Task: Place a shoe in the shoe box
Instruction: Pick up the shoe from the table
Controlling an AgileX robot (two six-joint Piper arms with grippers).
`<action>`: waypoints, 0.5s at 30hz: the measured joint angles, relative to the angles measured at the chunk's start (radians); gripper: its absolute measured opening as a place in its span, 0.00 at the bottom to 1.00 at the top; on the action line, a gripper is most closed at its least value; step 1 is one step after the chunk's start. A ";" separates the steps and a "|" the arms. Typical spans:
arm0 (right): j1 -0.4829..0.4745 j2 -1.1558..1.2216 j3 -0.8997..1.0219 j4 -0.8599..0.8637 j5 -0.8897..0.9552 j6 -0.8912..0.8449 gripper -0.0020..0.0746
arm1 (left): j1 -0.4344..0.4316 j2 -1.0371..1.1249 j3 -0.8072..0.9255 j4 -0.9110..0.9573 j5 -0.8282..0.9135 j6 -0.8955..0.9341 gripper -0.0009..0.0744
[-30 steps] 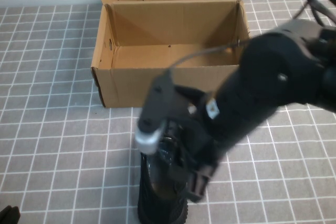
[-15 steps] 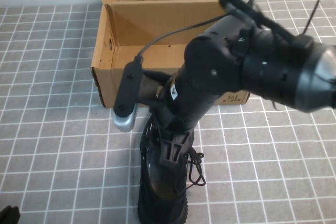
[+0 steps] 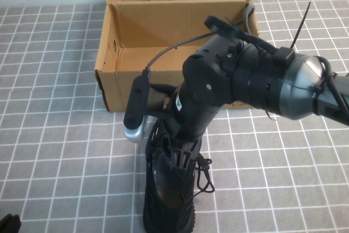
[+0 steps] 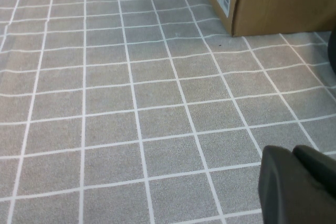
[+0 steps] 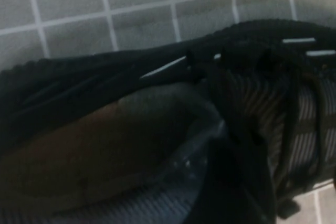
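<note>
You see grey tiled floor filling most of the view. The shoe box corner, bearing a label, sits far off. The left gripper shows as a dark shape at one edge.

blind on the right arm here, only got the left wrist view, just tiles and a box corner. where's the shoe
Observer: The black sneaker lies on the tiled table in front of the shoe box, outside it.
Operator: and the right tool
Observer: The right tool is down at the black sneaker's opening, by the laces.
Operator: box ready
Observer: The shoe box is open at the top, and the part of its inside that shows is bare. The left tool hangs low at the table's near left corner, away from both.
</note>
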 joint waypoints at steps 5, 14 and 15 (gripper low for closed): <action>0.000 0.010 0.000 -0.028 -0.029 0.000 0.49 | 0.000 0.000 0.000 0.000 0.000 0.000 0.01; 0.000 0.012 0.000 -0.005 -0.029 0.000 0.39 | 0.000 0.000 0.000 0.000 0.000 0.000 0.01; 0.000 0.012 0.000 0.002 -0.029 0.000 0.39 | 0.000 0.000 0.000 0.000 0.000 0.000 0.01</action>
